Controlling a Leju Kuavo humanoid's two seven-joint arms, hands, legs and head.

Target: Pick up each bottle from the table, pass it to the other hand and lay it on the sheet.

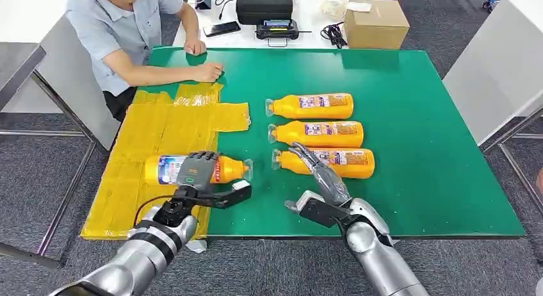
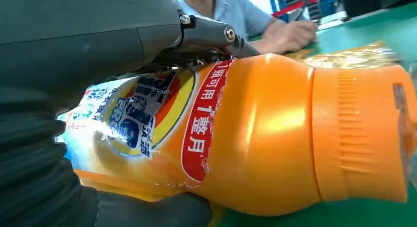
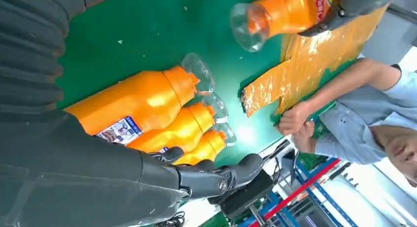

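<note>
The left hand (image 1: 197, 170) is wrapped around an orange bottle (image 1: 168, 169) lying sideways over the yellow sheet (image 1: 160, 132), its clear cap past the sheet's right edge. The right hand (image 1: 322, 173) is empty, fingers extended and apart, above the nearest of three orange bottles (image 1: 333, 161) lined up right of the sheet on the green table (image 1: 422, 116). A person (image 1: 121, 27) sits beyond the sheet.

Three bottles (image 1: 318, 134) lie side by side on the table (image 1: 435, 155), right of the sheet (image 1: 153, 136).
</note>
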